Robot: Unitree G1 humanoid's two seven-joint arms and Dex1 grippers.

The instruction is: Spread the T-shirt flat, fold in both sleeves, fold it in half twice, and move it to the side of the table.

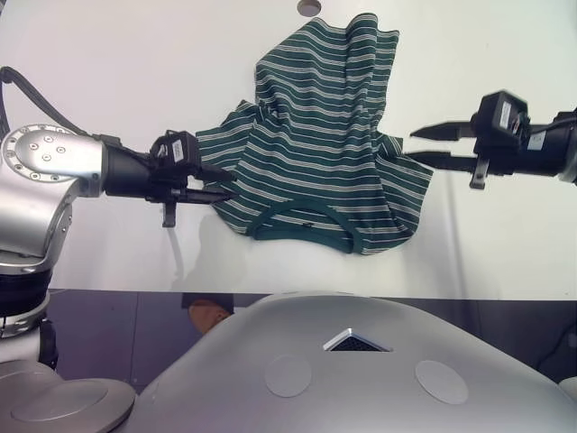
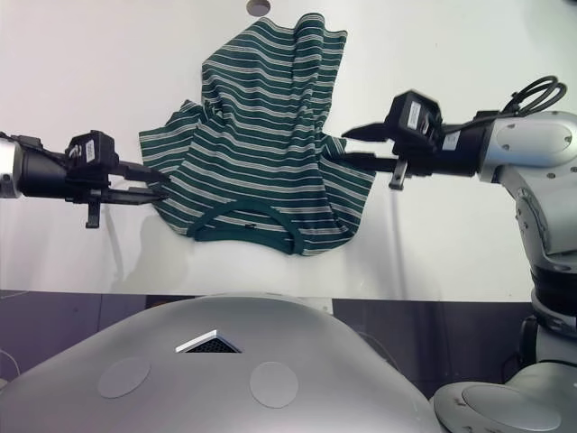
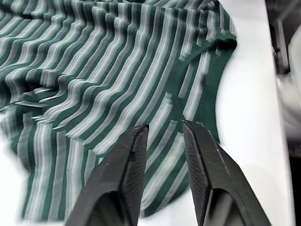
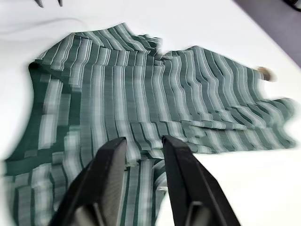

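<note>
A dark green T-shirt with white stripes (image 1: 320,135) lies crumpled in the middle of the white table (image 1: 108,72). Its collar (image 1: 302,230) faces the table's near edge, and the cloth is bunched and folded over itself. My left gripper (image 1: 225,183) hovers at the shirt's left edge with its fingers open and nothing between them. In the left wrist view this gripper (image 3: 164,126) is just above the striped cloth near the collar. My right gripper (image 1: 422,144) is at the shirt's right edge, also open and holding nothing. It sits over the cloth (image 4: 143,140) in the right wrist view.
A small grey round disc (image 1: 308,7) sits at the table's far edge behind the shirt. The near edge of the table (image 1: 270,293) runs just below the collar. Bare white tabletop stretches left and right of the shirt.
</note>
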